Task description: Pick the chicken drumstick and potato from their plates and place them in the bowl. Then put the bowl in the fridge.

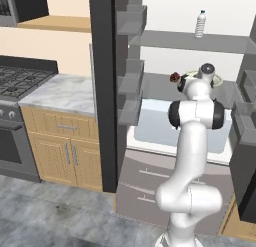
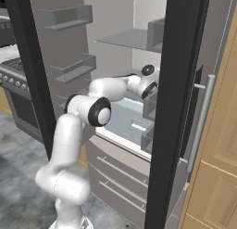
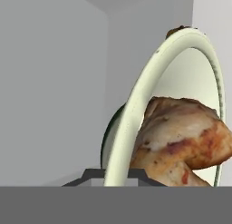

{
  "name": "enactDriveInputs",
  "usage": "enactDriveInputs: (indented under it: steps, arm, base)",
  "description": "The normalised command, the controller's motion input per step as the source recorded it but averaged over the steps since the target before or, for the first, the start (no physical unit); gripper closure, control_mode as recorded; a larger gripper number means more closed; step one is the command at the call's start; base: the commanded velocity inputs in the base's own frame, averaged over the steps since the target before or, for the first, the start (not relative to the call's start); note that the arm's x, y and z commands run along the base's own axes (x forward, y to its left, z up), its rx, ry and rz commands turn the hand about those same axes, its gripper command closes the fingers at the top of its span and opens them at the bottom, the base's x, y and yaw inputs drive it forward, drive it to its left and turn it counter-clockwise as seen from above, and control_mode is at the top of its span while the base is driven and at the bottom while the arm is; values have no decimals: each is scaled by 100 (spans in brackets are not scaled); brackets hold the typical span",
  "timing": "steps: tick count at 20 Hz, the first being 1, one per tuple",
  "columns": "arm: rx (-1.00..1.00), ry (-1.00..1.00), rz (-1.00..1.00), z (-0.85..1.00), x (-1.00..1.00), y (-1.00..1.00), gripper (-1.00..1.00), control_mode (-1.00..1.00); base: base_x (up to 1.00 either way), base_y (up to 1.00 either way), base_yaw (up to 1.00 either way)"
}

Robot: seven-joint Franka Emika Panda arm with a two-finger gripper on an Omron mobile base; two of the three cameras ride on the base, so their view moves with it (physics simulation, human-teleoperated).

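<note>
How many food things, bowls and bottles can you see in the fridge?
Food: 2, the chicken drumstick in the bowl and a dark lump, maybe the potato
Bowls: 1, the bowl
Bottles: 1, the water bottle on the top shelf
Total: 4

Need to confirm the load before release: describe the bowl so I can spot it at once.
Look inside the open fridge, on the middle grey shelf beyond the arm's wrist. The bowl is cream-green and thin-rimmed, its rim pinched by the claw, with the orange-brown chicken drumstick inside.

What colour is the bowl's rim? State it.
Pale cream-green on the bowl, clearest in the hand view.
</note>
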Motion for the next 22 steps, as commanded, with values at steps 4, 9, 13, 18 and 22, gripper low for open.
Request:
enactDriveInputs:
  steps: [4, 9, 13, 18, 22]
  arm:
    - [0, 4, 0, 0, 26, -3, 100, -100]
    - [0, 1, 0, 6, 1, 0, -100, -100]
    - [0, 0, 0, 10, -8, 0, -100, -100]
    - [0, -3, 0, 2, -33, 5, -100, -100]
    - [0, -6, 0, 0, -31, 14, -100, -100]
  base:
    - [0, 0, 0]
    - [0, 0, 0]
    - [0, 0, 0]
    - [0, 0, 0]
    - [0, 0, 0]
